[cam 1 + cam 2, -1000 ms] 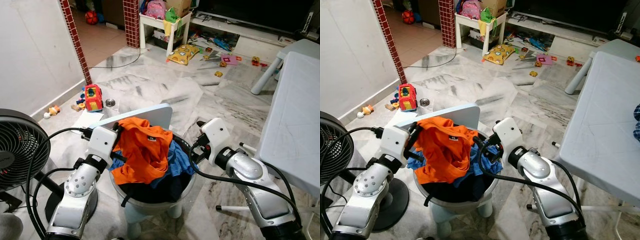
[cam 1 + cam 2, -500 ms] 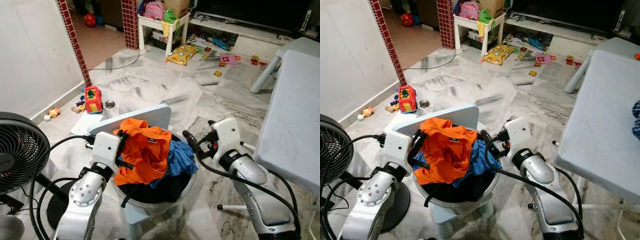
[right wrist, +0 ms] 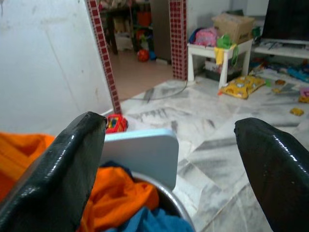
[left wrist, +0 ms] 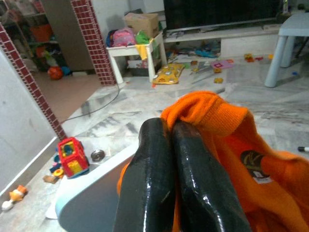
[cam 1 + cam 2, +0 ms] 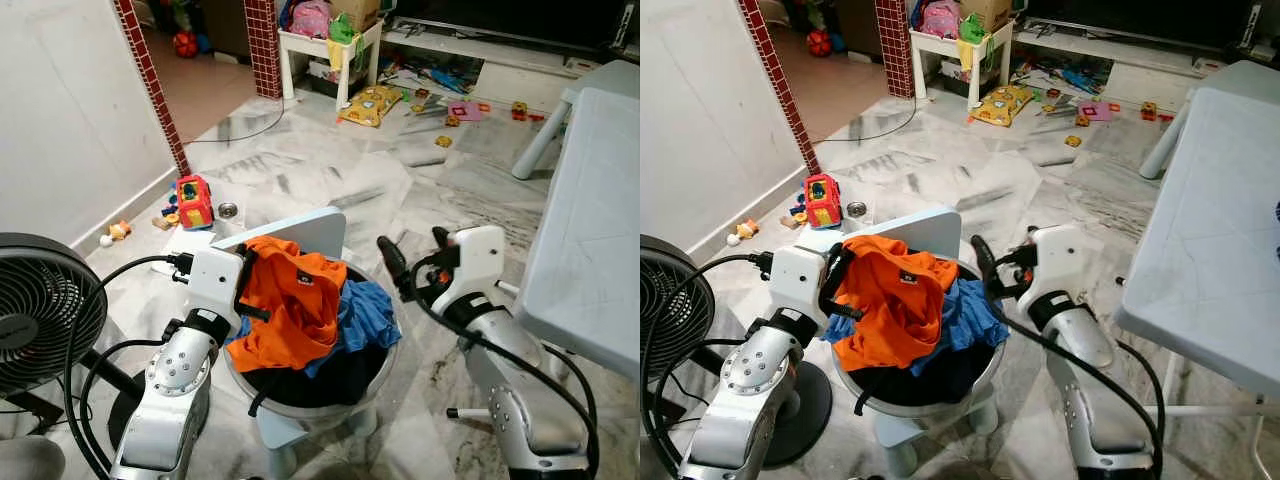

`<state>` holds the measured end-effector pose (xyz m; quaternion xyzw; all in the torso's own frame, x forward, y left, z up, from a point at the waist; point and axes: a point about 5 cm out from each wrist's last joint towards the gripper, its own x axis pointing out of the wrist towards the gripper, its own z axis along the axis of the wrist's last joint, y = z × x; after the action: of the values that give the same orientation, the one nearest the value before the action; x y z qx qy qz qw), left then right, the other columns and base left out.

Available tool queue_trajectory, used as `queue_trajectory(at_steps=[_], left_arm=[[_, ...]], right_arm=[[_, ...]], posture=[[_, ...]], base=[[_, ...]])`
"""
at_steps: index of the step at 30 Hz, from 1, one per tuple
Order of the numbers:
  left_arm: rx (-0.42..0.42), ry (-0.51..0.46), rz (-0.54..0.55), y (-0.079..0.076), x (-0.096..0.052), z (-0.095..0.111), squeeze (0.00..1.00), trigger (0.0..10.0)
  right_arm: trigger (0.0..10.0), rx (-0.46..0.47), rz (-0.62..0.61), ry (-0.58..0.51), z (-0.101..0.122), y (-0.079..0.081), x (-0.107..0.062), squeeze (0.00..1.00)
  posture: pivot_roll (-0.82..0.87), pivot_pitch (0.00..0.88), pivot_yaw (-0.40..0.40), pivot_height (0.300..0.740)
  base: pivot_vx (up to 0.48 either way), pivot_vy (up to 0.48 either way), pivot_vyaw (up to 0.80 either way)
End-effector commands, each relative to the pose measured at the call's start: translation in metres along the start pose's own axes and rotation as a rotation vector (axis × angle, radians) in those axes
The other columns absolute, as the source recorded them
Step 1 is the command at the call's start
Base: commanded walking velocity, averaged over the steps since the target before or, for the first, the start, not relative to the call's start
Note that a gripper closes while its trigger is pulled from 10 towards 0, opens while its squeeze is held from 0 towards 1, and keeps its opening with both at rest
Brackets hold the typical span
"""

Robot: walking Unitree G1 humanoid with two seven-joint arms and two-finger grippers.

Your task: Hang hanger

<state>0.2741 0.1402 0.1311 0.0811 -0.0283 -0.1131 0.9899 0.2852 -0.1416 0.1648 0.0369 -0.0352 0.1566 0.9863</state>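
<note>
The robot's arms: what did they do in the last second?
The right gripper drew back from the clothes in the basin and now hangs open beside it. The left gripper stayed shut on the orange shirt, and the pile stayed in place.

Floor: grey-veined white marble tiles [image 5: 330,175], strewn with toys toward the far side.
Walls: a plain white wall [image 5: 70,110] is seen at left, edged by a red brick pillar [image 5: 150,80].
Furniture: a pale table [image 5: 590,250] at right; a small white table [image 5: 325,45] far off; a black fan [image 5: 40,310] at left.
</note>
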Motion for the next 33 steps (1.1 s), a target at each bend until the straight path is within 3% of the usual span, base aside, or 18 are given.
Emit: queue_trajectory(at_steps=[1, 7, 13, 25, 33], left_arm=[[0.014, 0.004, 0.019, 0.002, 0.002, -0.002, 0.0, 10.0], [0.022, 0.019, 0.062, 0.015, 0.015, -0.008, 0.0, 10.0], [0.04, 0.023, 0.084, 0.02, 0.015, -0.012, 0.0, 10.0], [0.036, 0.031, 0.077, 0.011, 0.016, -0.019, 0.0, 10.0], [0.034, 0.024, 0.091, 0.012, 0.022, -0.021, 0.0, 10.0]], right_arm=[[10.0, 0.01, -0.013, 0.001, -0.002, -0.003, 0.001, 0.0], [10.0, 0.047, 0.01, -0.008, -0.007, 0.009, 0.015, 0.0], [10.0, 0.079, -0.001, -0.005, -0.012, 0.011, 0.02, 0.0], [10.0, 0.083, -0.037, 0.023, -0.019, -0.001, 0.028, 0.0], [10.0, 0.096, -0.032, 0.033, -0.027, 0.003, 0.031, 0.0]], posture=[[-0.14, 0.029, 0.06, 0.74], [-0.12, 0.0, 0.073, 0.74], [-0.1, 0.0, 0.063, 0.74], [-0.1, 0.0, 0.055, 0.74], [-0.1, 0.0, 0.056, 0.74]], base=[[0.0, 0.0, 0.0], [0.0, 0.0, 0.0], [0.0, 0.0, 0.0], [0.0, 0.0, -0.32], [0.0, 0.0, 0.0]])
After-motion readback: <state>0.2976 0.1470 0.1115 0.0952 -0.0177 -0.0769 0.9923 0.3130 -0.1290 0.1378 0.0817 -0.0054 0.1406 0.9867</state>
